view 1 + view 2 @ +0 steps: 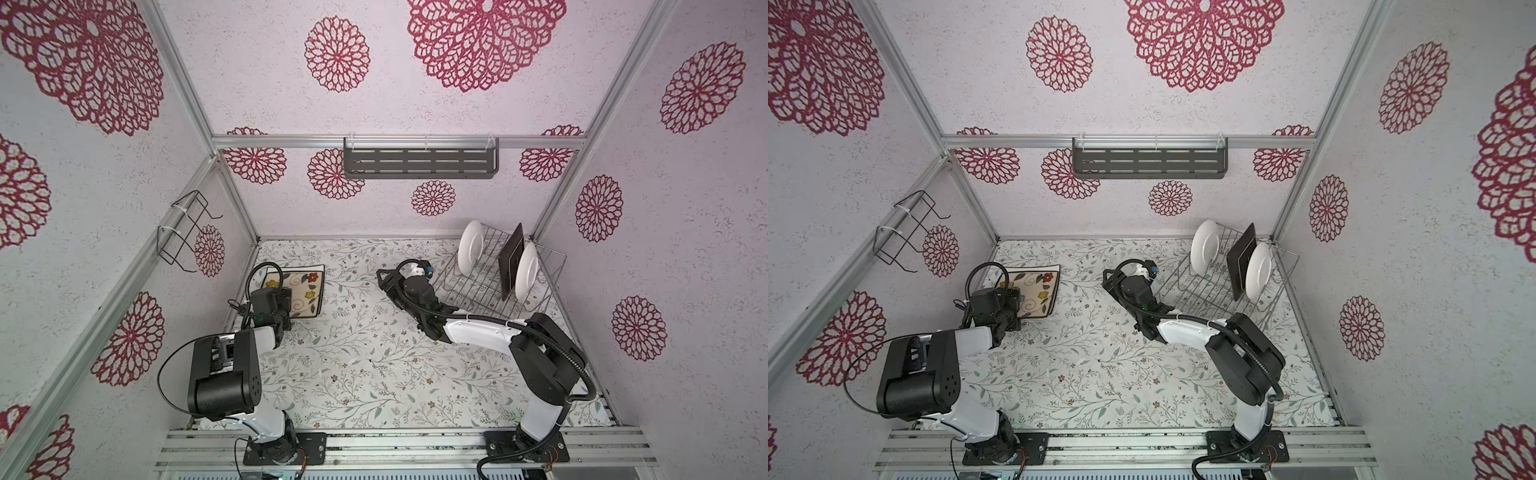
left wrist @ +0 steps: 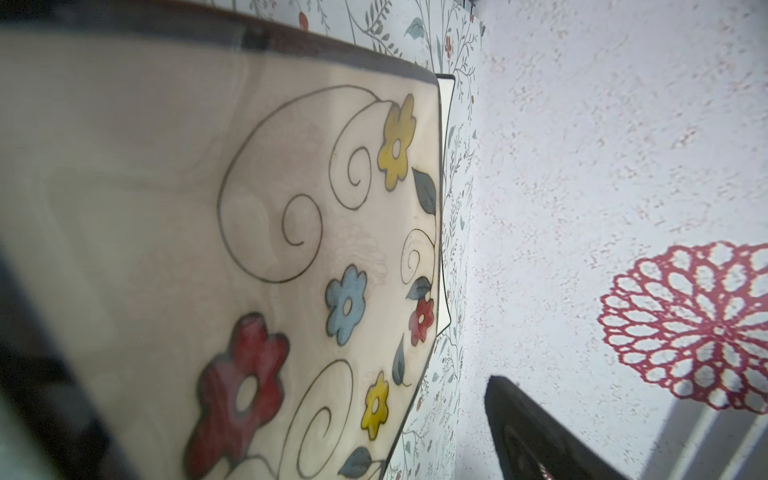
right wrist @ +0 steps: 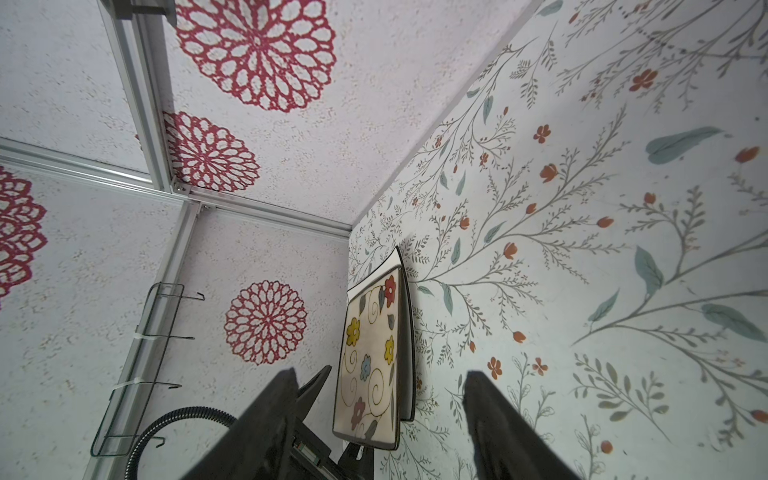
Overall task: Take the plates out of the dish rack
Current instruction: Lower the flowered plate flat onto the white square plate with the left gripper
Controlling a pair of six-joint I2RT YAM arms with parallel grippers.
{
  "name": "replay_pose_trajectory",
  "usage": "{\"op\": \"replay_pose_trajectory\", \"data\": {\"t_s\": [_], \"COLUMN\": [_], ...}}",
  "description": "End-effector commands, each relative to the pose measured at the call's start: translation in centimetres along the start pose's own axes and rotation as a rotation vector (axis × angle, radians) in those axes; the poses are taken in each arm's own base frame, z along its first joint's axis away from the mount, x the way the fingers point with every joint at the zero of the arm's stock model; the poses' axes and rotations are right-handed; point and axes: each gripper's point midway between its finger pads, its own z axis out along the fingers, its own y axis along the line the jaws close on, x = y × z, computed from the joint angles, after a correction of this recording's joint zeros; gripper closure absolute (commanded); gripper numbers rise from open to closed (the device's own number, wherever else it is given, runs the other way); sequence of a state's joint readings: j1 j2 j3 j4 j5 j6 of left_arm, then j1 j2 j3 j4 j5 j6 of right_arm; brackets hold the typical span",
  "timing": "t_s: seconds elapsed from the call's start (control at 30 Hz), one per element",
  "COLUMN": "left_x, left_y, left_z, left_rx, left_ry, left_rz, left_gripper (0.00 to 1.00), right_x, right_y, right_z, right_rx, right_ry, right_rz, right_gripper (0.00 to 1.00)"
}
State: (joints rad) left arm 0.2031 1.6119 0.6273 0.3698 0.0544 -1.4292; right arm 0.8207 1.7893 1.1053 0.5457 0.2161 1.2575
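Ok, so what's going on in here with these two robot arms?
They're unloading plates from the dish rack. The left gripper, fingers open, is at the edge of a flowered square plate lying on a second plate on the table. The right gripper hangs open and empty beside the rack, which holds the far round plate, a dark-backed plate and the near round plate.

The left arm (image 1: 253, 336) reaches to the surface's (image 1: 353, 370) back left, left gripper (image 1: 286, 305) jaws spread wide, while the right arm (image 1: 478, 332) stretches toward the back middle, right gripper (image 3: 380, 376) jaws parted.
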Motion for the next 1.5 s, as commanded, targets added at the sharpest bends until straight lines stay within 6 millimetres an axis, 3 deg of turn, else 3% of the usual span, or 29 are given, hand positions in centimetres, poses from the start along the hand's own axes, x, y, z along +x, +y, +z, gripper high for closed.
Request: {"op": "replay_pose_trajectory", "data": {"t_s": [0.0,0.47,1.47], "left_x": [-0.1,1.0,1.1], "left_y": [-2.0,-2.1,-2.7], "left_z": [0.4,1.3,-1.4], "left_rx": [0.031,-0.055,-0.054], "left_ry": [-0.01,0.004,0.016], "left_rz": [0.023,0.051,0.122], "left_gripper": [0.03,0.03,0.03], "right_x": [-2.3,-3.1,-3.4], "right_y": [2.8,2.5,2.4], "right_z": [-1.4,-2.1,-3.1], "right_rx": [-0.057,-0.052,-0.055], "right_ry": [-0.062,-0.083,-0.089], "right_rz": [0.027,0.023,0.024], "right_gripper": [0.33,0.33,0.33]}}
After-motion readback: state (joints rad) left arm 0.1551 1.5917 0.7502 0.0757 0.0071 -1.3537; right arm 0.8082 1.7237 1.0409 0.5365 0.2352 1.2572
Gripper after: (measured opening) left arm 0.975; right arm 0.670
